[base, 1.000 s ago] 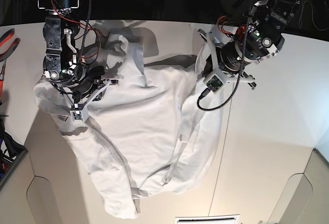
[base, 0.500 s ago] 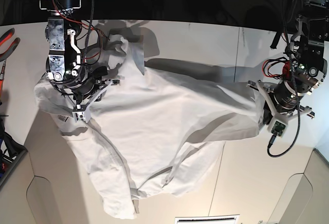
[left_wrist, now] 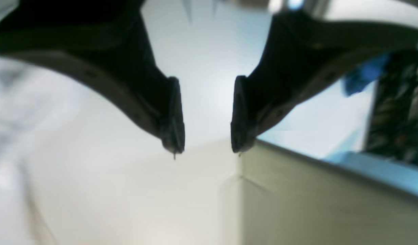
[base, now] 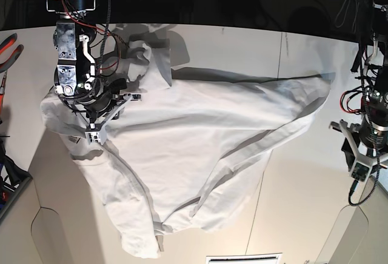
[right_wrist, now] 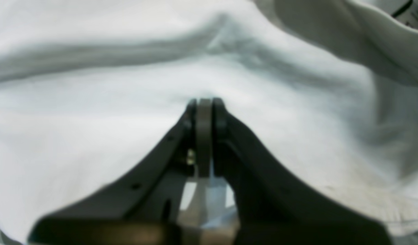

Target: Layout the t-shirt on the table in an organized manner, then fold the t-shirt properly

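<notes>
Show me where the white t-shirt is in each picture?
Base view: the t-shirt spreads across the middle, from the shut right gripper toward the right side.
Right wrist view: it fills the picture behind the shut gripper.
Left wrist view: too blurry to tell.
Shared landmark: the table.

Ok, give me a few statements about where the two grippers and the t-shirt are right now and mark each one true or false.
1. The left gripper is open with nothing between its fingers. True.
2. The right gripper is open above the cloth. False: it is shut, pinching the t-shirt.
3. The t-shirt lies neatly folded in a rectangle. False: it is spread out and wrinkled across the table.
4. In the base view the left gripper is clear of the t-shirt, off its right end. True.
5. Red-handled pliers lie on top of the t-shirt. False: they sit at the table's left edge, apart from it.
</notes>
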Tool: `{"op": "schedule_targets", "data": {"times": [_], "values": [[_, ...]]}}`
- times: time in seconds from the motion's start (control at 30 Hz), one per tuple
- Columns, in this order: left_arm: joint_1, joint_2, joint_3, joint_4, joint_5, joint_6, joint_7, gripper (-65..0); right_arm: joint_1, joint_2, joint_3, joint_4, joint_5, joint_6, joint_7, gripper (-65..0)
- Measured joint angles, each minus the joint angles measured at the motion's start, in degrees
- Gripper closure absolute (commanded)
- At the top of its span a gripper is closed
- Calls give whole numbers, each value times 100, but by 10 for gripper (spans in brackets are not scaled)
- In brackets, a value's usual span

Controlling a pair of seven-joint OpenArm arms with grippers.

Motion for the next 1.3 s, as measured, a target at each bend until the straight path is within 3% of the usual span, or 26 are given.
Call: {"op": "schedule_targets", "data": {"times": [0.07, 0.1, 0.17, 0.23, 0.33, 0.37, 0.5, 0.67, 0.83, 1.03, 1.17, 1.3], "values": [[-50, 0, -9, 0, -157, 31, -2, -262, 0, 0, 0, 0, 0, 0, -2, -10], [-59, 9, -7, 0, -483, -181, -2, -261, 0, 0, 0, 0, 0, 0, -2, -10], [-39, 33, -2, 0, -1178, -988, 11, -256, 0, 0, 0, 0, 0, 0, 0, -10], [-33, 155, 15, 0, -1720, -1694, 22, -208, 0, 0, 0, 0, 0, 0, 0, -10], [-76, 435, 131, 0, -2109, -2352, 15, -168, 0, 0, 0, 0, 4, 0, -2, -10], [-122, 527, 221, -13, -2135, -2417, -2, -169, 0, 0, 0, 0, 4, 0, -2, -10], [-643, 702, 789, -603, -1998, -2420, -162, -171, 0, 0, 0, 0, 11, 2, 0, -10], [-1569, 916, 1681, -1869, -1624, -2393, -328, -274, 0, 0, 0, -4, 7, -2, 2, -10], [-2406, 1298, 2326, -2822, -1631, -2376, -459, -280, 0, 0, 0, -4, 20, -2, 0, -10], [-3348, 1878, 2889, -4096, -1032, -1891, -951, -280, 2, 0, 0, -4, 22, -9, 0, -10], [-3901, 2271, 3171, -5261, -826, -1812, -1200, -280, 2, 0, 0, -4, 20, -13, 0, -10], [-4201, 2586, 3300, -6046, -455, -1408, -1532, -279, 0, 0, 0, -4, 20, -13, 0, -10]]}}
